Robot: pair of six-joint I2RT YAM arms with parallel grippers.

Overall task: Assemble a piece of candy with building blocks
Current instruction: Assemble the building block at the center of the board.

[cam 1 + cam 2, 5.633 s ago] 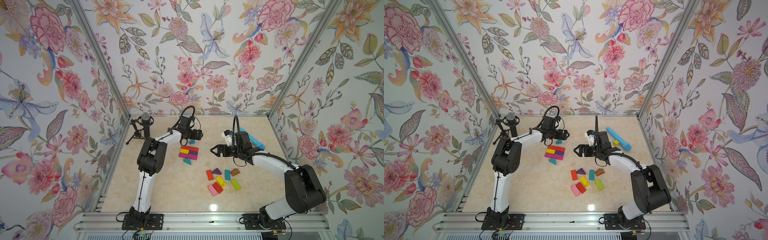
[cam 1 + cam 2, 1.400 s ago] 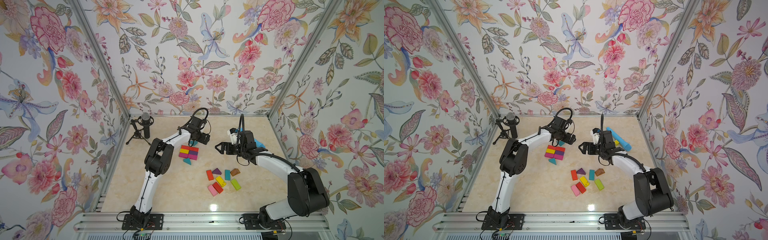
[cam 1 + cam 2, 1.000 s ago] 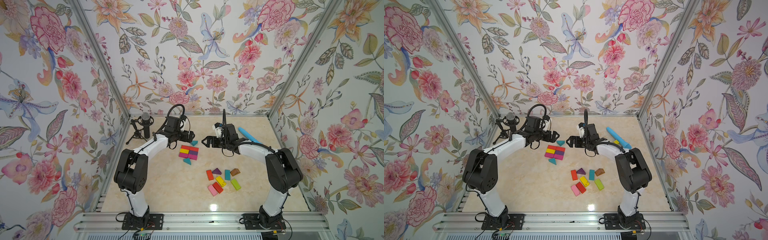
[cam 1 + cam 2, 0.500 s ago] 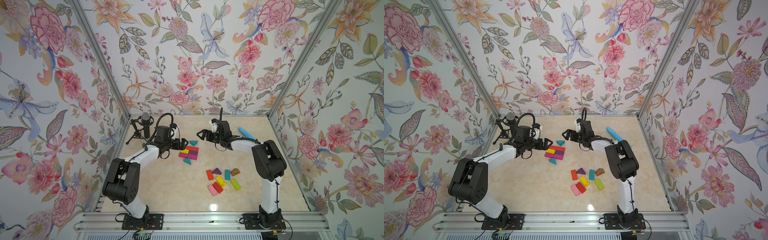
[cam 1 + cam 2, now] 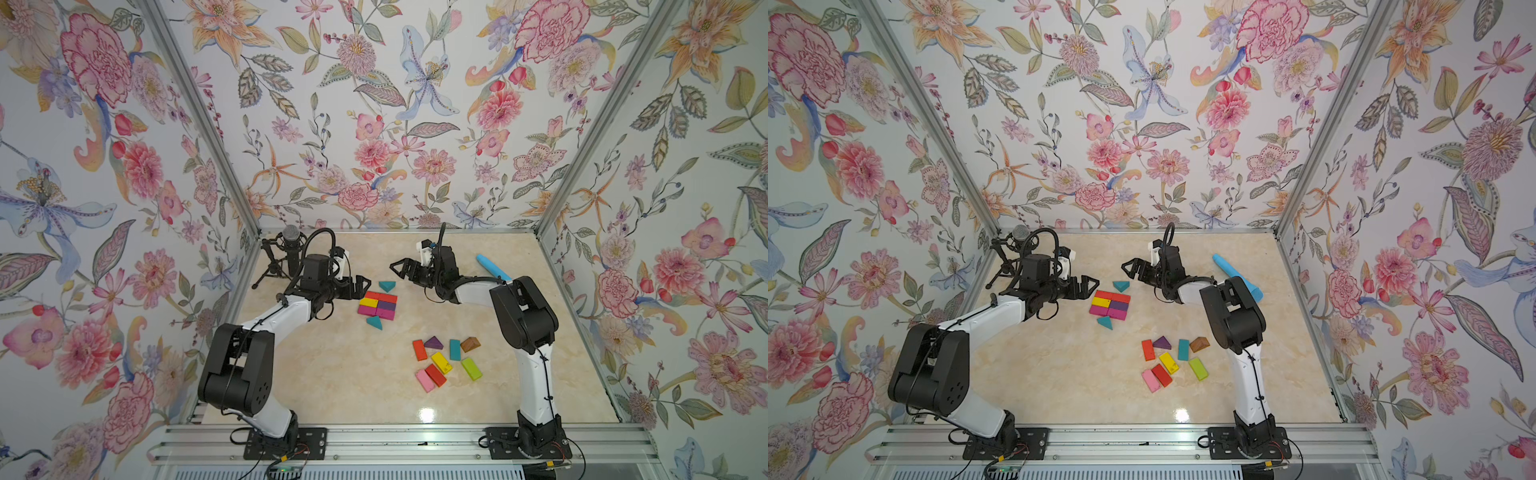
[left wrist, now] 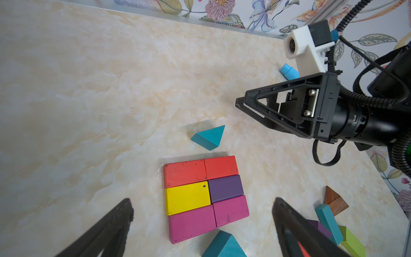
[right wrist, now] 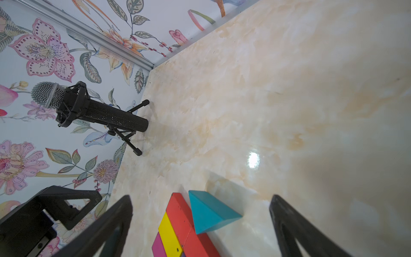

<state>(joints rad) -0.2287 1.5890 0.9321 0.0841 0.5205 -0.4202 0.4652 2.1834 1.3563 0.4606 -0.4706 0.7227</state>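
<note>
Six flat building blocks, red, yellow, purple and magenta, lie joined as a rectangle (image 5: 377, 305) (image 5: 1109, 304) (image 6: 189, 195). One teal wedge (image 5: 387, 286) (image 6: 210, 136) (image 7: 209, 213) lies just behind it, not quite touching the red edge. Another teal wedge (image 5: 374, 322) (image 6: 224, 244) lies just in front. My left gripper (image 5: 360, 286) (image 5: 1090, 286) (image 6: 203, 201) hovers open at the rectangle's left side and holds nothing. Behind and right of the rear wedge, my right gripper (image 5: 400, 273) (image 5: 1129, 270) (image 7: 201, 199) is open and empty.
Several loose blocks (image 5: 444, 359) (image 5: 1173, 359) lie at the front right. A long light-blue tube (image 5: 492, 267) rests at the back right, behind my right arm. A microphone on a tripod (image 5: 291, 245) (image 7: 89, 109) stands in the back left corner.
Both grippers have swung leftward over the last second: the left to the rectangle's left side, the right to behind the rear teal wedge. Both stayed open; no block moved.
</note>
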